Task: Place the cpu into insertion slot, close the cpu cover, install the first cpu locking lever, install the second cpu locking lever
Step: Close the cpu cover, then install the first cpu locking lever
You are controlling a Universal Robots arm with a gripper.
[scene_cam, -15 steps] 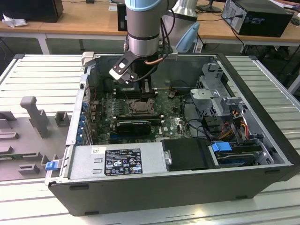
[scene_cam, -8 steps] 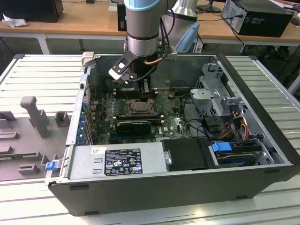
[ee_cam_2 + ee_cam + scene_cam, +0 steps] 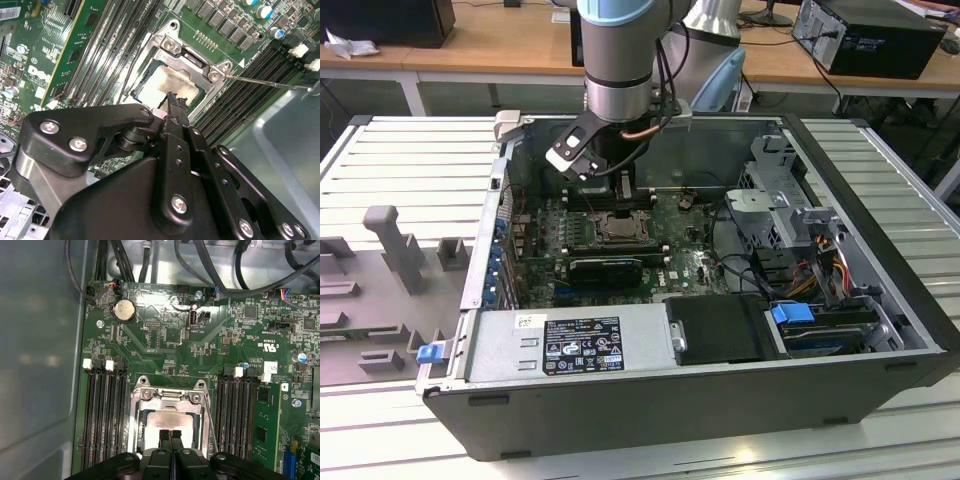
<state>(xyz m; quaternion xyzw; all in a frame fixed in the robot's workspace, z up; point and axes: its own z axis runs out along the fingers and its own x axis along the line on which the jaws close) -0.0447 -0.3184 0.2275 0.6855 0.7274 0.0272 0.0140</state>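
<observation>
The cpu [image 3: 167, 421] [image 3: 162, 82], pale with a smeared top, lies flat in the insertion slot [image 3: 620, 228] on the green motherboard. The silver cpu cover [image 3: 167, 395] [image 3: 192, 57] lies down over it, framing it through its window. A thin metal locking lever [image 3: 265, 81] [image 3: 210, 422] sticks out from one corner of the socket across the memory slots. My gripper [image 3: 170, 434] [image 3: 175, 100] [image 3: 620, 190] hangs just above the cpu's middle, its two black fingers pressed together with nothing between them.
Long black memory slots [image 3: 102, 410] [image 3: 240, 410] flank the socket. In the exterior view a black finned block [image 3: 605, 268] sits in front of it, then the power supply [image 3: 570, 345]. Cables [image 3: 740, 270], a drive cage [image 3: 775, 190] and the case walls [image 3: 485, 250] enclose the space.
</observation>
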